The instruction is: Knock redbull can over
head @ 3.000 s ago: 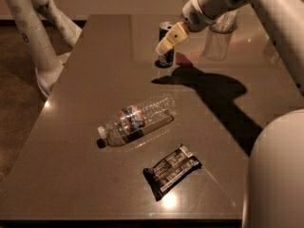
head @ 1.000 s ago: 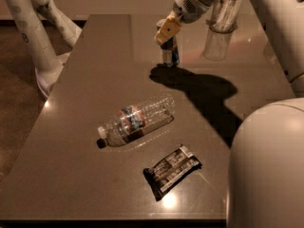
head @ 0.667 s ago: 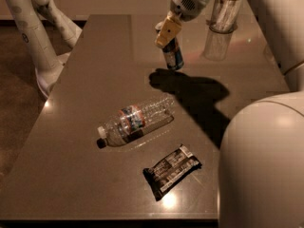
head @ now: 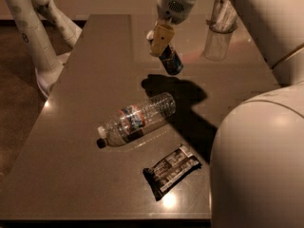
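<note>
The redbull can (head: 171, 61), slim and blue with a silver top, is held above the far middle of the dark table (head: 90, 80). It leans steeply, top toward the far left, and is not upright. My gripper (head: 159, 38) hangs from above, its yellowish fingers (head: 162, 36) closed on the can. They hold the can's upper end. The arm's shadow lies on the table just in front of the can.
A clear glass tumbler (head: 218, 41) stands right of the can at the back. A clear plastic water bottle (head: 136, 119) lies on its side mid-table. A dark snack bar (head: 171, 171) lies near the front edge. White robot parts (head: 33, 37) stand left of the table.
The can stood upright under the gripper earlier and now leans steeply over. The gripper has closed on the can and lifted it. The bottle, the snack bar and the tumbler have not moved.
</note>
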Controlling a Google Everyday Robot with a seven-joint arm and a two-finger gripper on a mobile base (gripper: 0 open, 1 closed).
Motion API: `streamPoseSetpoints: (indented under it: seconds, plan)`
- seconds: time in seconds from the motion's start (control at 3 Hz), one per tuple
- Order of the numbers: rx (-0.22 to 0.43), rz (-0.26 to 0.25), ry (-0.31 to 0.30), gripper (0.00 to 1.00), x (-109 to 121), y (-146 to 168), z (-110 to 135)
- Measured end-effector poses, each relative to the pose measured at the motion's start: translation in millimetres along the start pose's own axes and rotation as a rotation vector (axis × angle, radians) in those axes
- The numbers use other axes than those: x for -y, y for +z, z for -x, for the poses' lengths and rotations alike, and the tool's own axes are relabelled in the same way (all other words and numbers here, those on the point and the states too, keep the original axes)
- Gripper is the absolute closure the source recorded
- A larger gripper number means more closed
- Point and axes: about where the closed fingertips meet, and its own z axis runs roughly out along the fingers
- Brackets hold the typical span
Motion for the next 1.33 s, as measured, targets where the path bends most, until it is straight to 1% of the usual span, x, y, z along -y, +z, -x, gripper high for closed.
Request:
streamPoseSetpoints:
  seconds: [0.33,0.67,1.0,1.33]
  plan:
    - [-0.055,0.015,-0.084,1.00,-12.6,13.0,5.2]
    - [-0.110,0.028,-0.147,0.84,-23.6,27.0,7.4]
    - [-0.161,0.043,-0.186,0.60,-31.8,43.3,6.0]
    - [-0.196,0.058,-0.202,0.38,-35.5,57.1,2.1]
